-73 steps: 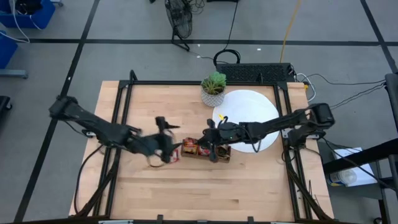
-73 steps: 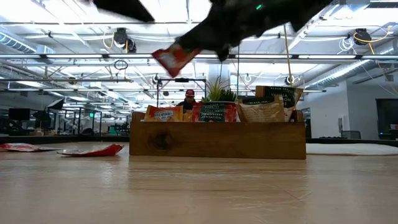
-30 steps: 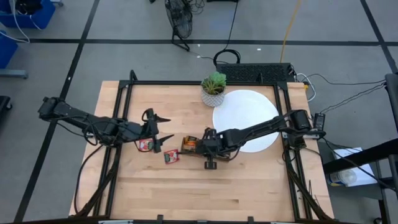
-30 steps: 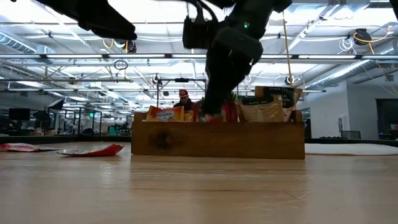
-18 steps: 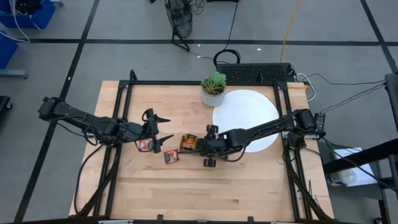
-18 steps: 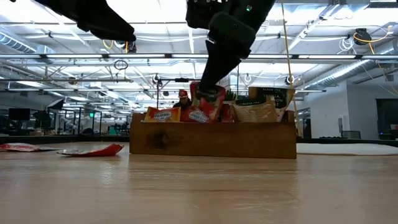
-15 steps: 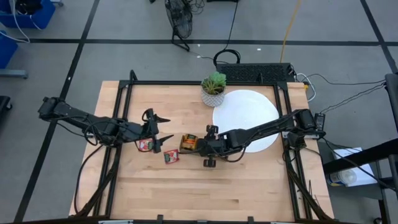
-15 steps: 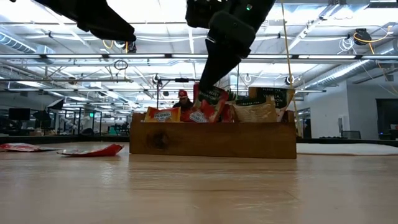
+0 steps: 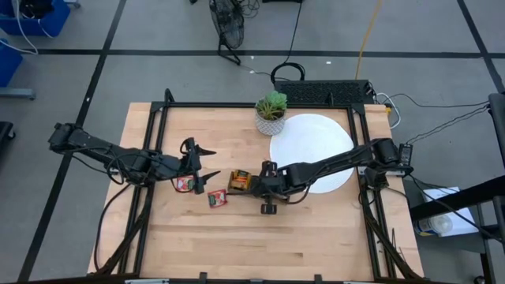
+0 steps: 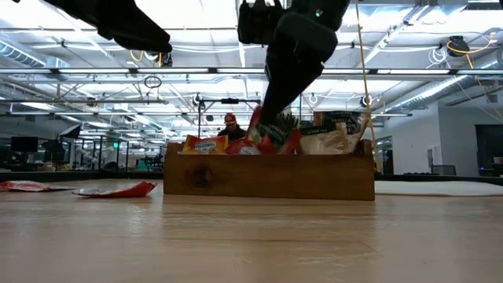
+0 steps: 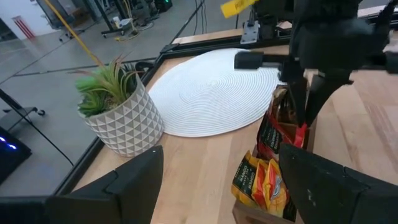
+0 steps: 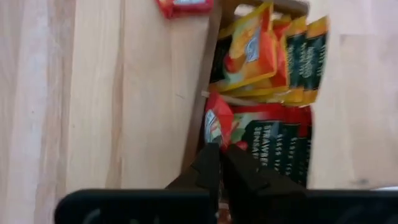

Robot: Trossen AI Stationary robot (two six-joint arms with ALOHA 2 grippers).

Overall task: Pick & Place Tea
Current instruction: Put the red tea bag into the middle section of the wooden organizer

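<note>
Light wooden table point(image 9: 237, 244), largest thing, carrying everything else. Round white woven disc point(image 9: 312, 150) at back right, bare of tea, next to green plant in white faceted pot point(image 9: 271, 113). Brown wooden three-compartment tray point(image 10: 267, 177) mid-table, packed with upright sachets sorted by colour: orange-yellow sachets point(image 12: 249, 53) in one end slot, red-and-dark sachets point(image 12: 261, 140) in middle slot, pale sachets with dark print point(image 10: 334, 134) at other end. Probably stood on edge to fit many per slot. Two red loose sachets point(image 9: 218, 199) flat on table just left of tray, likely waiting for pickup.

Right gripper point(image 12: 219, 163) low over middle slot, fingers pressed together, tips at top edges of red sachets; touching them by the look of it, held or just tamped down — cannot tell. Left gripper point(image 9: 203, 161) hovering near loose sachets, fingers spread wide, nothing between them.
</note>
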